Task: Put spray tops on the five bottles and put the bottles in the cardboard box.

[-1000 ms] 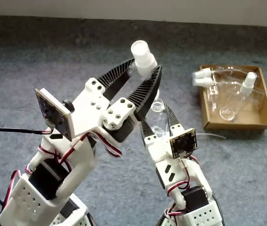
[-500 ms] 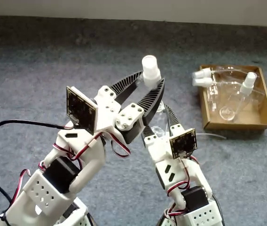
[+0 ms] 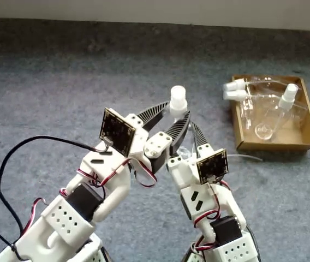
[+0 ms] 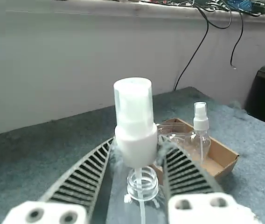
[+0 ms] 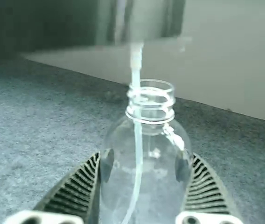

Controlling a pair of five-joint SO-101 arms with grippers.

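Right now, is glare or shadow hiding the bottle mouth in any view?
No. Left wrist view: the spray top is evenly lit, the bottle mouth under it free of glare. Right wrist view: the mouth stands clear against the pale wall; what hangs above is in shadow. High view: soft light, no hard shadows.

White plastic arms [image 3: 67,218], black ribbed fingers [image 3: 153,112], black servos [image 3: 84,199], red-white-black wires [image 3: 144,178], square camera boards [image 3: 117,131], silver screws [image 3: 156,148].
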